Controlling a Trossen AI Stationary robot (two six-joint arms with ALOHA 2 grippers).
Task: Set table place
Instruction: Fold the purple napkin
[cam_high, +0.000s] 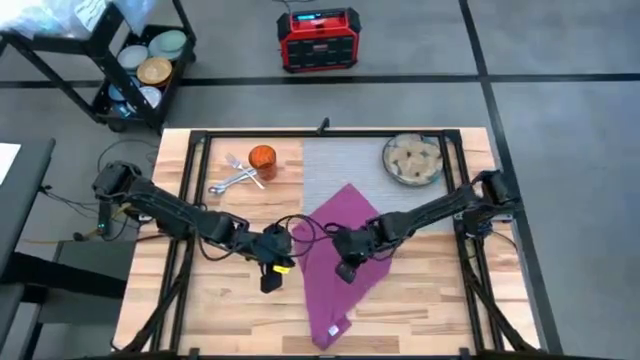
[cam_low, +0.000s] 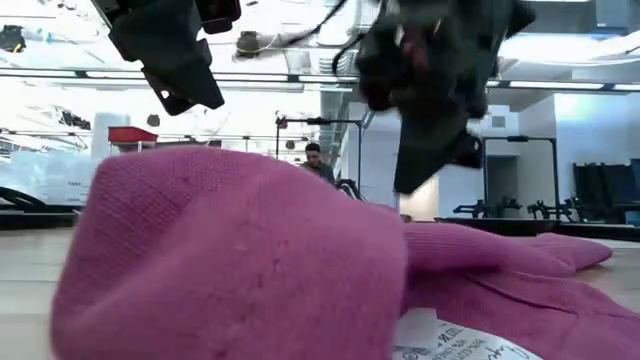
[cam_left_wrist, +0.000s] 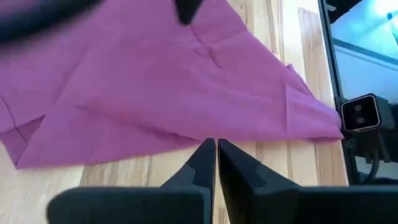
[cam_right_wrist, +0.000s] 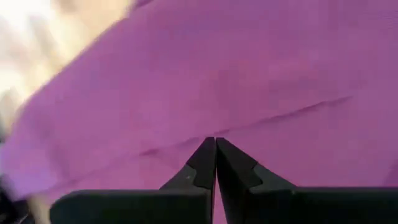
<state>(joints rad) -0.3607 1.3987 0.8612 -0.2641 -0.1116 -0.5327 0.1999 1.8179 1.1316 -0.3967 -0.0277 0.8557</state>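
Only high view shows plate (cam_high: 414, 160), cup (cam_high: 262, 160).

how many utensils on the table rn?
3, as far as the high view shows: fork, knife and spoon, crossed in a pile left of the orange cup.

The wooden table (cam_high: 420, 300) holds a grey mat (cam_high: 340, 165), a pink napkin (cam_high: 335, 270), an orange cup (cam_high: 262, 160), shiny cutlery (cam_high: 235, 175) and a plate (cam_high: 414, 160).
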